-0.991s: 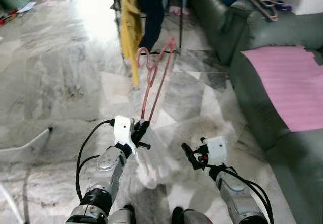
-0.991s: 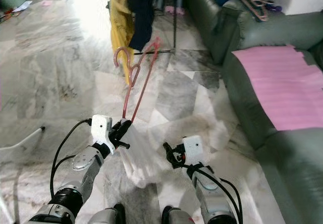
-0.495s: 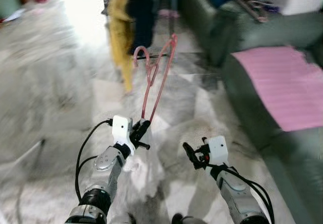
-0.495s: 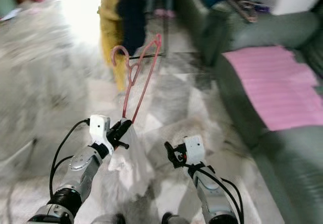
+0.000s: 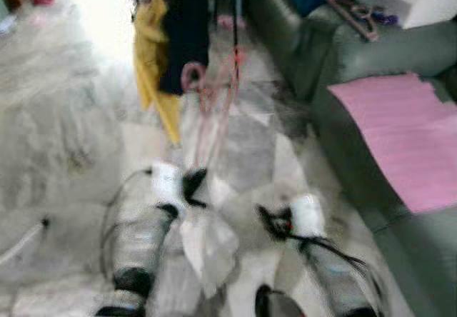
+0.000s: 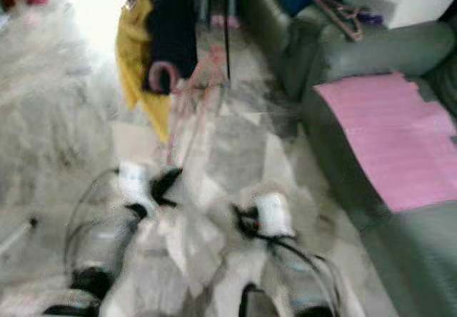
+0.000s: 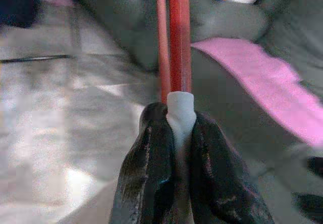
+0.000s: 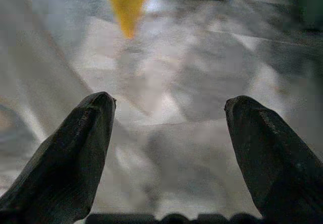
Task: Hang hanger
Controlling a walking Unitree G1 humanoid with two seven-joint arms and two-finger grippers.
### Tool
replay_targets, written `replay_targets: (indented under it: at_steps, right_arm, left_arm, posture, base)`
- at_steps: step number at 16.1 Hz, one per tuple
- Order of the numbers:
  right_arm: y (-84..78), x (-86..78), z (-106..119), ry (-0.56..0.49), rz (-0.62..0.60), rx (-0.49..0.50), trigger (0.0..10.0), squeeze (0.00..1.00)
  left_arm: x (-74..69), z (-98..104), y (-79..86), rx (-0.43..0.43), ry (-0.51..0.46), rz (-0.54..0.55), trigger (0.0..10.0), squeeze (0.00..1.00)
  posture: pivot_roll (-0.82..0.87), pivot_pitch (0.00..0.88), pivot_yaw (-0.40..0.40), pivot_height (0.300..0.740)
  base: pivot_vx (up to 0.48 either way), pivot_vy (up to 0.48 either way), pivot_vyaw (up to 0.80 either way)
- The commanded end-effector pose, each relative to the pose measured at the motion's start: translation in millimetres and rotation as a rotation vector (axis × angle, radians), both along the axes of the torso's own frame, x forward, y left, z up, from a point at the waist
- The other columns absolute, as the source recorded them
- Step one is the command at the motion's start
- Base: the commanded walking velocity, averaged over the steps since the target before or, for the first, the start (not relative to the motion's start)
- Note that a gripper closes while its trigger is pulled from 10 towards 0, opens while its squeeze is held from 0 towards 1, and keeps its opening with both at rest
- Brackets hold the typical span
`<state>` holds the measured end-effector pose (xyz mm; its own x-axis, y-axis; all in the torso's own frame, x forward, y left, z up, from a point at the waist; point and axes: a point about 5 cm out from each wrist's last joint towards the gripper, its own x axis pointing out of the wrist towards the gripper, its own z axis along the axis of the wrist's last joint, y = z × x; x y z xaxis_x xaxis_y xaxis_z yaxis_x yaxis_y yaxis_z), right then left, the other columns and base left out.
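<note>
Gripping the pink hanger [image 7: 179, 42], the left gripper [image 7: 179, 133] points toward the sofa [image 5: 371, 53].

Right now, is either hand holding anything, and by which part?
The left hand grips the pink hanger at its white-capped lower end; the right hand is open, holding nothing.

We are looking over a grey marble floor [image 5: 71, 131], glare washing its far end. A dark green sofa [image 5: 357, 53] is bearing a pink cover [image 5: 400, 131] along the right.
</note>
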<state>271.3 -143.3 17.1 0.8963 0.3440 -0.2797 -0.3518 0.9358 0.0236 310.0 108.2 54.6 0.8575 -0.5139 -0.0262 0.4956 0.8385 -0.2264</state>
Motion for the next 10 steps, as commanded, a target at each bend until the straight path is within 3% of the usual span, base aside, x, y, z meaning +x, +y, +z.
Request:
replay_targets:
  at_steps: [1, 6, 10]
  right_arm:
    - [6.0, -1.4, -0.7, 0.002, 0.002, 0.011, 10.0, 0.0]
    - [6.9, -3.6, -2.9, 0.01, -0.003, 0.016, 10.0, 0.0]
    - [7.0, -7.1, -6.8, 0.024, -0.005, 0.013, 10.0, 0.0]
  left_arm:
    - [1.5, 2.3, 9.0, 0.017, -0.013, 0.007, 10.0, 0.0]
    - [-6.6, -9.3, 12.9, 0.068, 0.018, -0.032, 10.0, 0.0]
    - [1.3, 5.3, 17.9, 0.104, -0.041, -0.139, 10.0, 0.0]
  posture:
    - [-0.06, 0.184, 0.011, 0.74]
    - [-0.06, 0.191, 0.019, 0.74]
    - [-0.05, 0.202, 0.022, 0.74]
  base:
    - [0.0, 0.0, 0.0]
    - [0.0, 0.0, 0.0]
    - [0.0, 0.0, 0.0]
